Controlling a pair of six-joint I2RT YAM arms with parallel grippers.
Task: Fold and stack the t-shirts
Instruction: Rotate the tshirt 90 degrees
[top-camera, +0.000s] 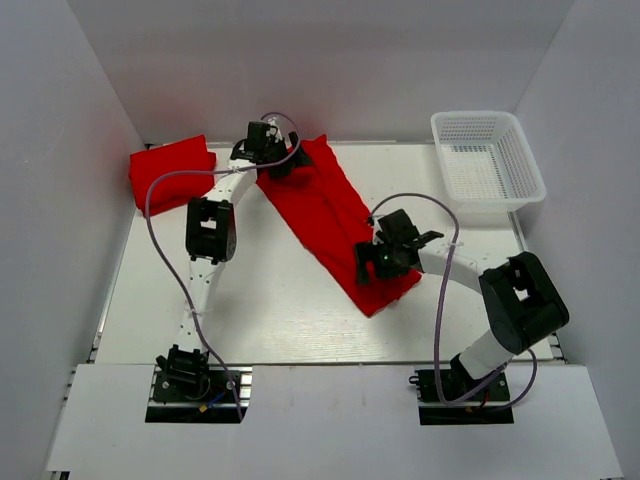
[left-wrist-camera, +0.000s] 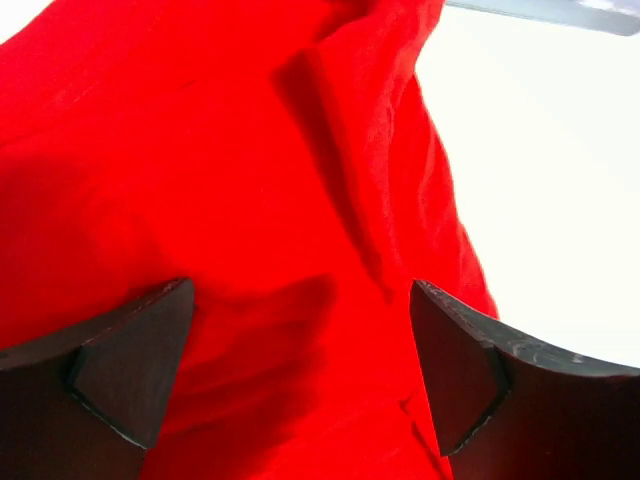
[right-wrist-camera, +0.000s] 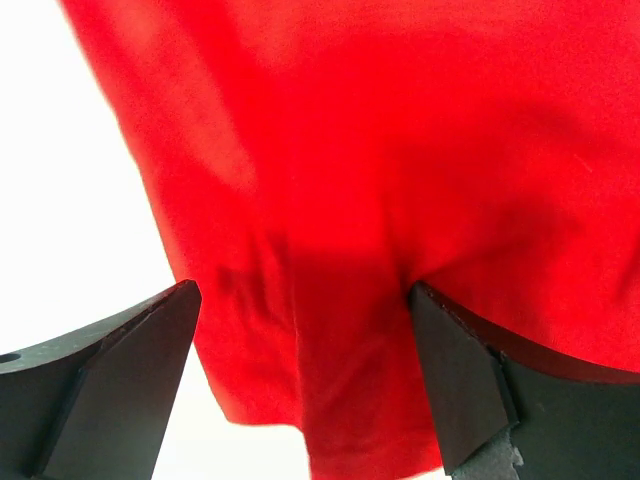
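Left of the white basket, long red t-shirt, ends hidden beneath left gripper and right gripper, fingers spread, perhaps touching cloth; folded t-shirt farther left.

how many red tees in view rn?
2. A folded t-shirt sits at the far-left corner. A long t-shirt lies diagonally across the middle. The corner bundle may hold more than one layer; can't tell.
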